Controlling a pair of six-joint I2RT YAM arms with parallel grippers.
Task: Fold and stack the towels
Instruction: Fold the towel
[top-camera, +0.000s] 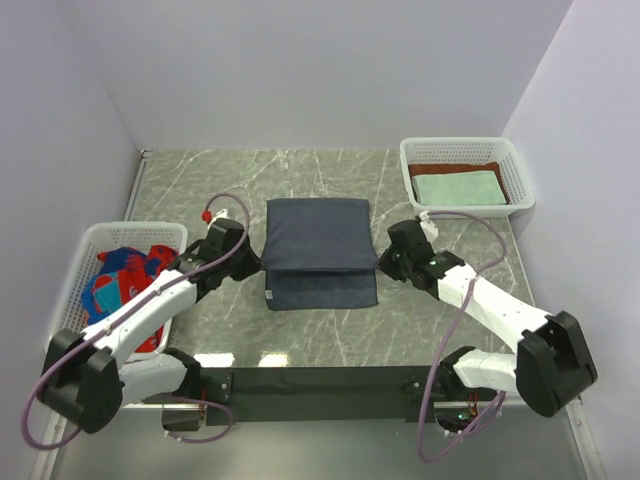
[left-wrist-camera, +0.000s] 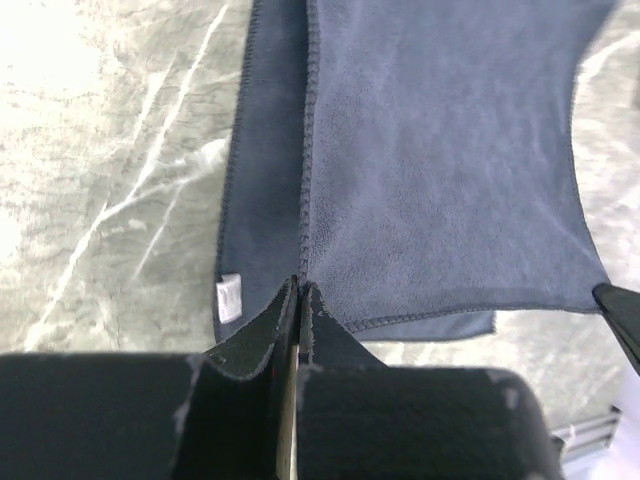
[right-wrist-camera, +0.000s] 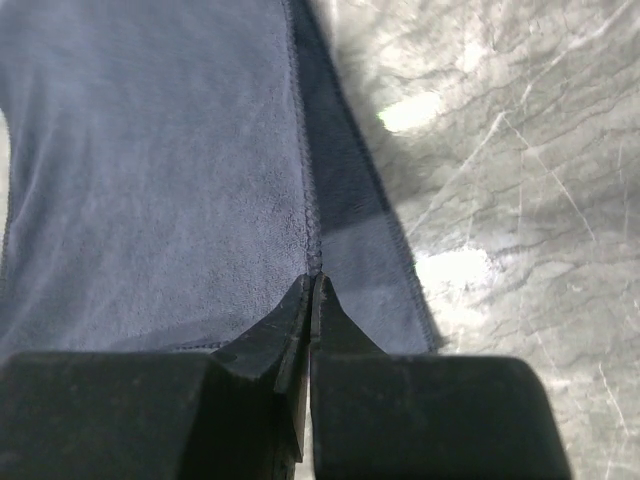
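Slate towel (top-camera: 318, 235): one piece, soft short-pile cloth, dark blue-grey, rectangular, with a stitched hem along each edge; it lies on the table (top-camera: 200, 190) between the two claws, in two layers; the upper layer ends short of the lower, so a band of the lower layer shows on the near side.

Left claw (left-wrist-camera: 300, 290): jaws pressed together, pinching the hem of the upper layer at its near left corner; the fingers are black, padded and wedge-shaped, meeting along a thin line. Right claw (right-wrist-camera: 313, 282): jaws likewise pressed together on the hem at the near right corner; the upper layer spans from one claw to the other. Whether the held edge is clear of the lower layer cannot be told.

Lower layer: visible on the outer side of each claw; one small white label (left-wrist-camera: 229, 298) sits at its edge, just left of the left claw; its print is too small to read.

Table: hard, glossy, grey-green stone pattern with pale veins; glare patches appear in both wrist views.

Baskets: two, white plastic mesh, rectangular. Left basket (top-camera: 95, 240): outboard of the left claw, partly covered by the left arm (top-camera: 140, 315); it holds patterned towels (top-camera: 125, 275), red, blue and teal, crumpled; their number cannot be told. Right basket (top-camera: 460, 148): beyond and outboard of the right claw; it holds two folded towels; the mint towel (top-camera: 458, 187) lies flat on top; only the far and right edges of the rust towel (top-camera: 505, 170) show beneath it.
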